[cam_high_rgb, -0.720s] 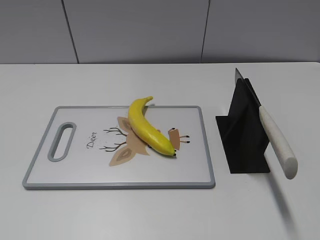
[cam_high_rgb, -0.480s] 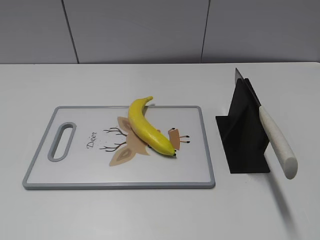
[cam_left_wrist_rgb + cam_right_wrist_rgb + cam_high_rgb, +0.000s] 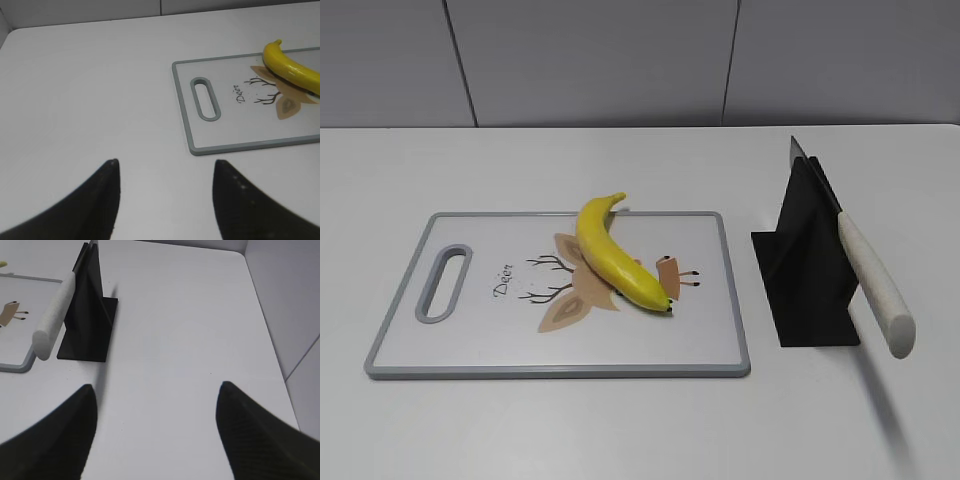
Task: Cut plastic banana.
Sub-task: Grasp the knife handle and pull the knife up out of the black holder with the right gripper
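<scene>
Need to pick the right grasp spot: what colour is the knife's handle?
Off-white, speckled; the knife handle slants out of the black holder. The exterior view shows it best.

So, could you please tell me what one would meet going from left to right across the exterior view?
Cutting board handle slot → banana on the cutting board → black knife stand → white knife handle.

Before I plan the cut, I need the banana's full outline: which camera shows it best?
The exterior view: the whole plastic banana lies on the cutting board, stem to black tip. The left wrist view catches only its stem half at the frame edge; the right wrist view shows at most a yellow sliver.
</scene>
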